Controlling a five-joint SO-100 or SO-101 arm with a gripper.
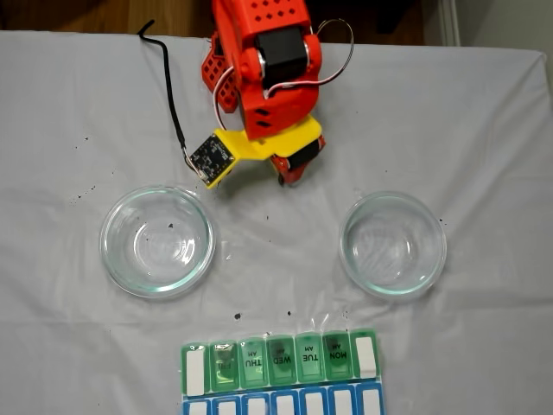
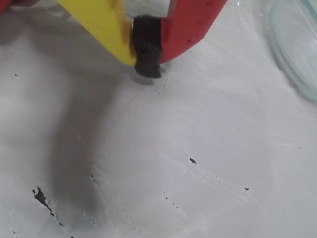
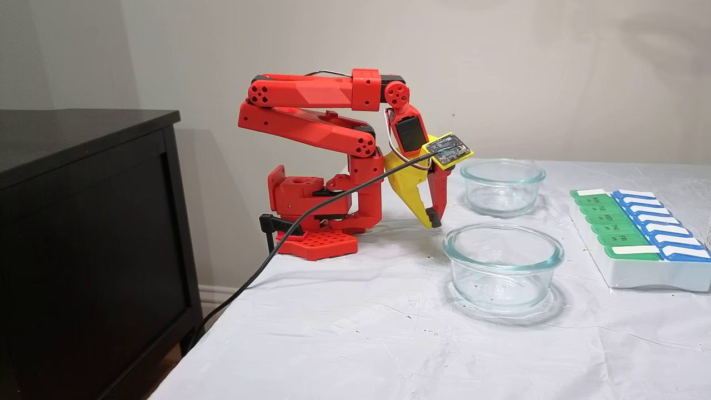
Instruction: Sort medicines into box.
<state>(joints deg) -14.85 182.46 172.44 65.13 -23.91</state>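
The end effector (image 2: 147, 59) is clenched on nothing, tips just above bare white tabletop (image 2: 198, 148); a glass dish (image 2: 297, 44) sits to its right in the wrist view.

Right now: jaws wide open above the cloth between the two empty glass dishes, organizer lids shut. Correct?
Not quite. The wrist view shows the jaws closed, the dark foam pad pinched between them. The rest holds: glass dishes empty, organizer lids shut.
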